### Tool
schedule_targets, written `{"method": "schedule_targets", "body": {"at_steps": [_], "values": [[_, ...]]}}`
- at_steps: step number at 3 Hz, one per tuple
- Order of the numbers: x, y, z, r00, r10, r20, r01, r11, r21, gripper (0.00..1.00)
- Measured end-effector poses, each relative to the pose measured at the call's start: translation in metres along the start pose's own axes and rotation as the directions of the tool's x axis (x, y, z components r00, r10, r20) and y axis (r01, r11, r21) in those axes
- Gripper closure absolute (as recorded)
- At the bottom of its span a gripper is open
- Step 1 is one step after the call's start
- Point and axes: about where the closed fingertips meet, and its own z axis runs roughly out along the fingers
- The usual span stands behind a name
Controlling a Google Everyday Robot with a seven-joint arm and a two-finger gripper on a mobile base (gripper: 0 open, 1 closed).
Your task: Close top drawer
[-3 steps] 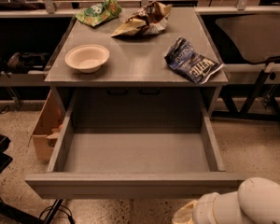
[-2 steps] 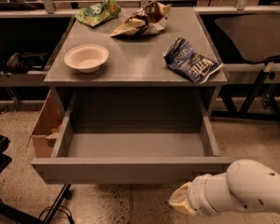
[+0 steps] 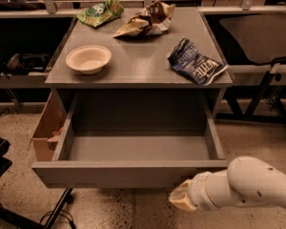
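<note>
Top drawer (image 3: 128, 173): pulled well out of the grey cabinet, open. Its plain front panel faced the camera, and the box floor and both side walls were in view. The panel ran nearly the full width of the cabinet top (image 3: 138, 73).

Gripper (image 3: 181, 199): low in the frame, right of centre, on the end of a white arm (image 3: 250, 185) that entered from the right edge. The tan tip pointed left. It sat just under the lower edge of the drawer front, near the panel's right end. Contact with the panel could not be judged. The gripper stood closed up.

On the cabinet top:
- pale bowl (image 3: 88, 58), upright, at front left
- blue chip bag (image 3: 196, 61), lying at front right near the edge
- green bag (image 3: 100, 12), at back left
- brown crumpled bag (image 3: 145, 20), at back centre, just beside the green one

The bowl and the blue bag lay well apart.

A cardboard box (image 3: 45, 128) stood on the speckled floor (image 3: 133, 211), against the cabinet's left side beside the drawer's left wall.
</note>
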Motion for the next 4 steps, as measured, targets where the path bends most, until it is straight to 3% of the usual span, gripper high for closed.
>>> {"method": "schedule_targets", "body": {"at_steps": [1, 2, 3, 4], "values": [[-0.002, -0.022, 0.016, 1.000, -0.022, 0.021, 0.022, 0.9993, -0.030, 1.00], [0.001, -0.073, 0.045, 0.999, -0.039, 0.008, 0.040, 0.9972, -0.064, 1.00], [0.001, -0.072, 0.045, 0.999, -0.039, 0.008, 0.040, 0.9972, -0.064, 1.00], [-0.003, -0.110, 0.040, 0.999, -0.046, -0.003, 0.046, 0.9982, -0.037, 1.00]]}}
